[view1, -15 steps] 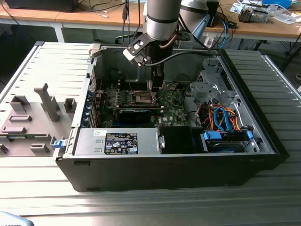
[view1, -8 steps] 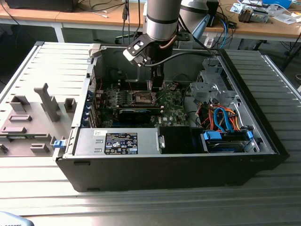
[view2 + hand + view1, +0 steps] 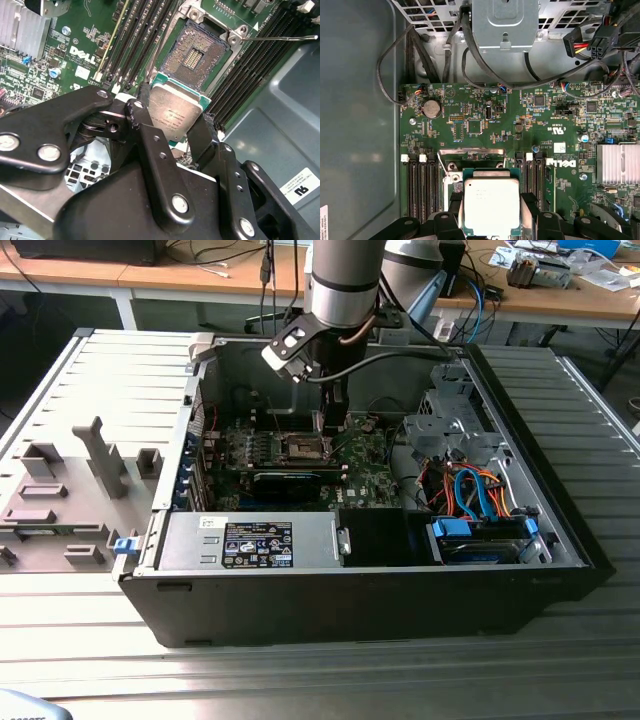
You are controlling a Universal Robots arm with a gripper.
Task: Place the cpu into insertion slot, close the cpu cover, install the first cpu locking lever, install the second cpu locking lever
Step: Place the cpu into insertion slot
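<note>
My gripper (image 3: pixel 174 119) is shut on the cpu (image 3: pixel 176 111), a small square chip with a silvery top, pinched by two opposite edges between black fingers (image 3: pixel 142 112). The chip hangs tilted just short of the insertion slot (image 3: pixel 194 56), whose dark pin field lies bare inside its metal rim. A thin lever (image 3: pixel 287 37) sticks out sideways beside the socket. In the first wrist view the cpu (image 3: pixel 491 206) sits in the gripper (image 3: pixel 491 212) over the green board, with the silvery cpu cover (image 3: pixel 470 152) just beyond it. In the exterior view the gripper (image 3: pixel 335 430) reaches into the open case beside the slot (image 3: pixel 305 448).
Black memory slots (image 3: pixel 135 35) flank the socket on both sides. A finned heat sink (image 3: pixel 617 162) and a coin cell (image 3: pixel 431 108) sit on the board. A graphics card (image 3: pixel 290 480), power supply (image 3: pixel 250 540) and cabled drive cage (image 3: pixel 470 490) crowd the case. A grey fixture (image 3: pixel 70 490) lies outside.
</note>
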